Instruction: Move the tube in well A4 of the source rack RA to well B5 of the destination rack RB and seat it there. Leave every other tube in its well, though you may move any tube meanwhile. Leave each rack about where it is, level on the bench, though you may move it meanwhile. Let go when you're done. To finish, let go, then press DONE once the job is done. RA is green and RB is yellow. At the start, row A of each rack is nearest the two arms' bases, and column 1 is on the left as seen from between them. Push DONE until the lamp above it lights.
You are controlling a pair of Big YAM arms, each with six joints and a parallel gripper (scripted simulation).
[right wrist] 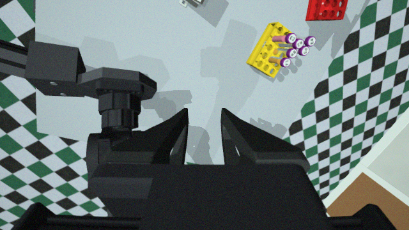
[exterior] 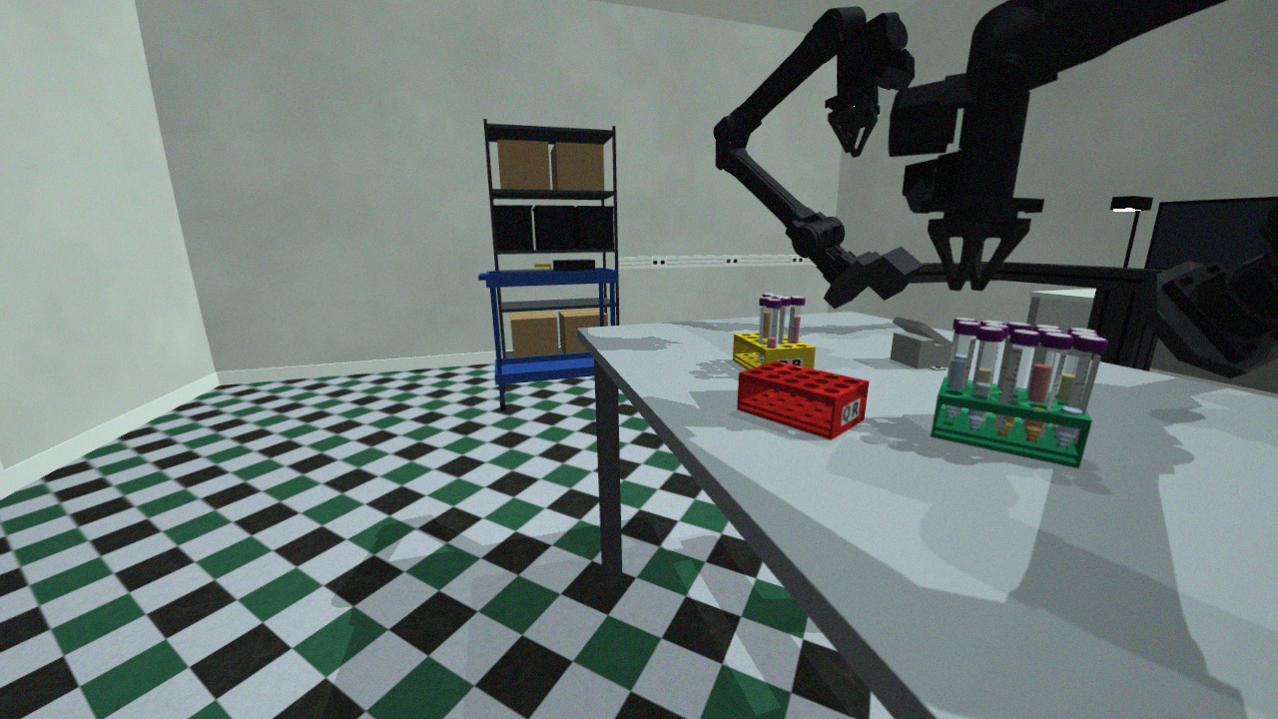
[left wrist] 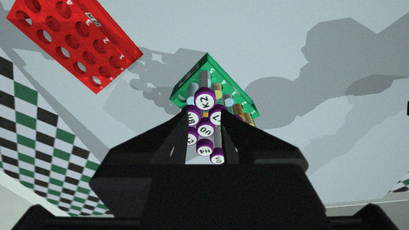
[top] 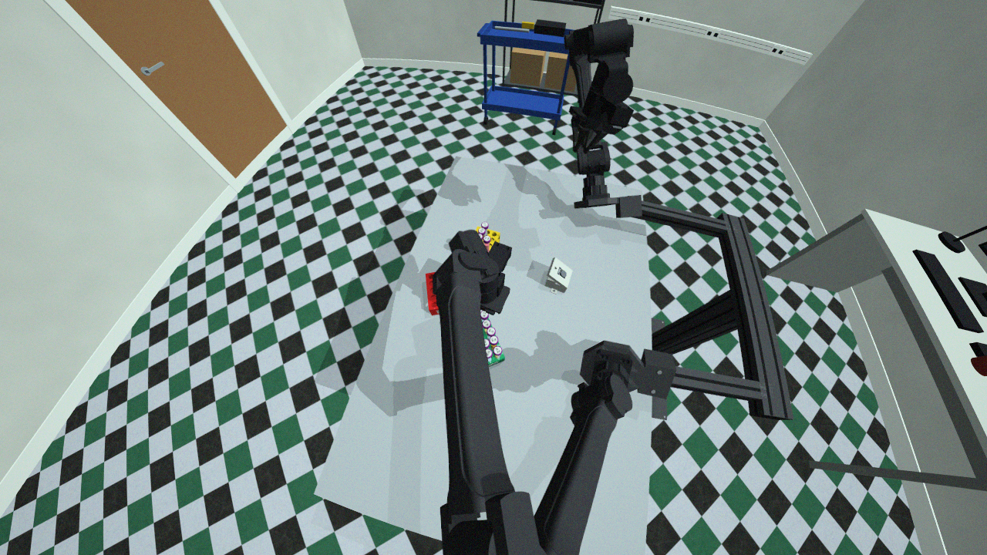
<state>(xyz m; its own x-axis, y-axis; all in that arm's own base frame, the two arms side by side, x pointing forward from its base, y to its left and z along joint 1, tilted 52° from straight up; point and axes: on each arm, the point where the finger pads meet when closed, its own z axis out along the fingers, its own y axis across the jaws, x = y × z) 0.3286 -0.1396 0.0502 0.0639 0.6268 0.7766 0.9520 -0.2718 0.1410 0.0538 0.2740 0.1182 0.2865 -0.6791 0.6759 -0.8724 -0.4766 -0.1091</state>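
The green rack RA stands on the table and holds several purple-capped tubes; it also shows in the left wrist view and, partly hidden by my left arm, from above. I cannot tell which tube sits in well A4. My left gripper hangs open and empty a little above the tube caps, fingers pointing down. The yellow rack RB stands farther along the table with several tubes. My right gripper is open and empty, high above the table.
An empty red rack lies between the yellow and green racks, near the table's edge. The grey DONE button box sits mid-table. A black frame runs along the table's far side.
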